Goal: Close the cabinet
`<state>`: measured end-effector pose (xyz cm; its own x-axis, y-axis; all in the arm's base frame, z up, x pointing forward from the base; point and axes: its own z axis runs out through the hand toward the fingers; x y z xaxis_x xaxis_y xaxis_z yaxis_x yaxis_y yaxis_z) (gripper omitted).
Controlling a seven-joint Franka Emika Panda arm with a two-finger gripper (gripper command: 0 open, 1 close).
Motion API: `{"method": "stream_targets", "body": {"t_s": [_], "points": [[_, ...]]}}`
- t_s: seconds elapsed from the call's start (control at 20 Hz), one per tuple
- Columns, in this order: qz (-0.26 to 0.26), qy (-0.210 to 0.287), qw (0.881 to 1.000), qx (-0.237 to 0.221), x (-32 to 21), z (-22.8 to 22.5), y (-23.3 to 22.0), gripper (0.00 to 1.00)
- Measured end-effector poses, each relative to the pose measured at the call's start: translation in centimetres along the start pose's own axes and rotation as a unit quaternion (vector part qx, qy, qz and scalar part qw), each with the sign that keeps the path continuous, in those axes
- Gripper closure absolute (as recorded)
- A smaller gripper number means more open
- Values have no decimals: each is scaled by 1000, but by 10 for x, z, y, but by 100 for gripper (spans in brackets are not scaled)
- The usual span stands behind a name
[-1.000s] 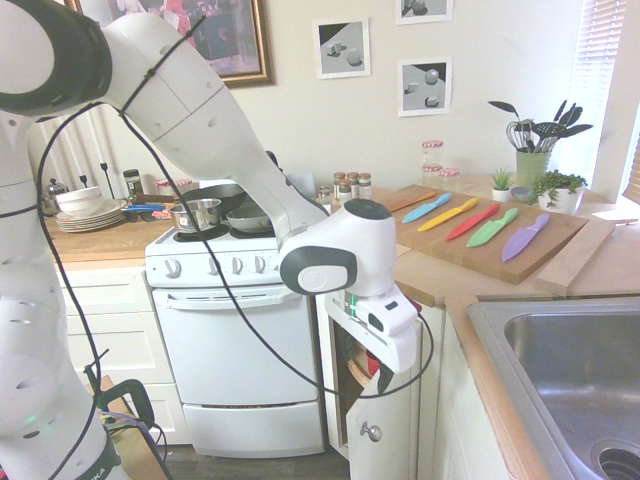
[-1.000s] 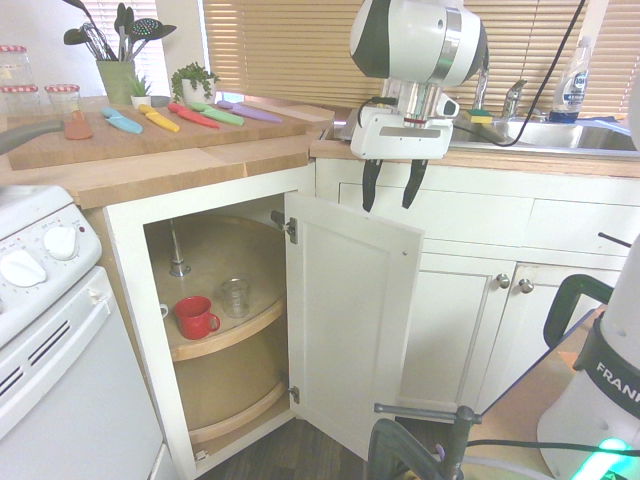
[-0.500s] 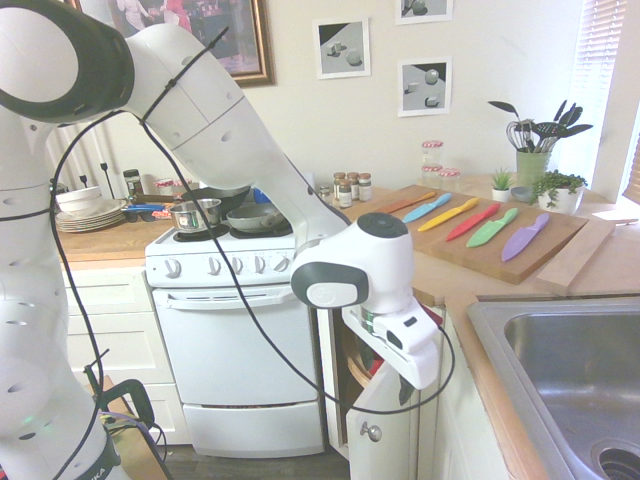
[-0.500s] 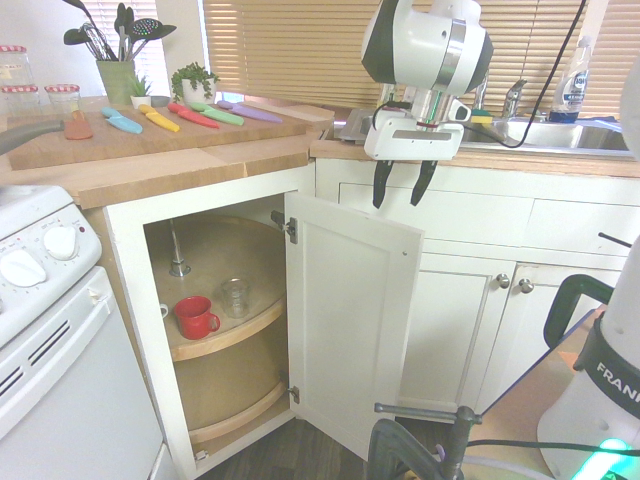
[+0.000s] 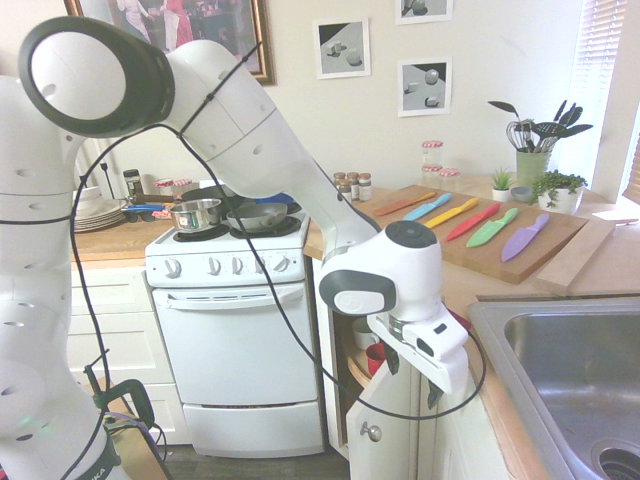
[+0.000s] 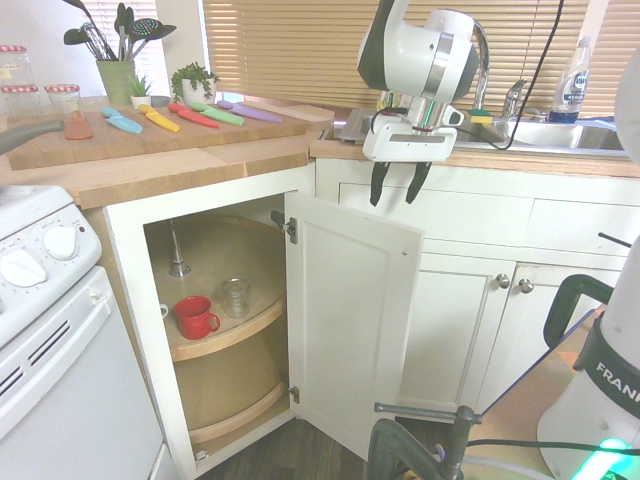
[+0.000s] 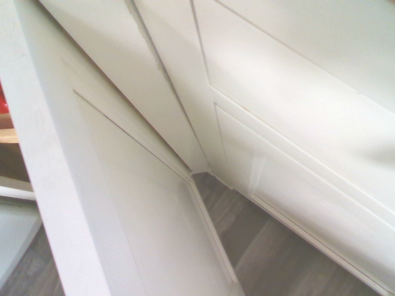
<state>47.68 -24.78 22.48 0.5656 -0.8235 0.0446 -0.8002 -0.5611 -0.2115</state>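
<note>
Cabinet (image 6: 352, 320) under the counter's (image 6: 180, 165) corner, door swung wide; pincer (image 6: 395, 183) hangs empty, fingers parted, above the door's top edge on its outer side, apparently placed to push it shut.

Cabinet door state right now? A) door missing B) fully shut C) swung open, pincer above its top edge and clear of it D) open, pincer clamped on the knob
C: the cabinet door stands swung out, exposing a red mug on the shelf, and the pincer hangs open above the door's top edge without touching it.
</note>
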Motion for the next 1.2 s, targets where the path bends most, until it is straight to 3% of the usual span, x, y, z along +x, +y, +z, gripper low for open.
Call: {"method": "stream_targets", "body": {"t_s": [0.25, 0.3, 1.2], "points": [[-1, -9, 1000, 2, -8, 26, -6, 0], [-3, -11, 1000, 3, -9, 31, -5, 100], [-8, -19, 1000, -2, -13, 59, -2, 100]]}}
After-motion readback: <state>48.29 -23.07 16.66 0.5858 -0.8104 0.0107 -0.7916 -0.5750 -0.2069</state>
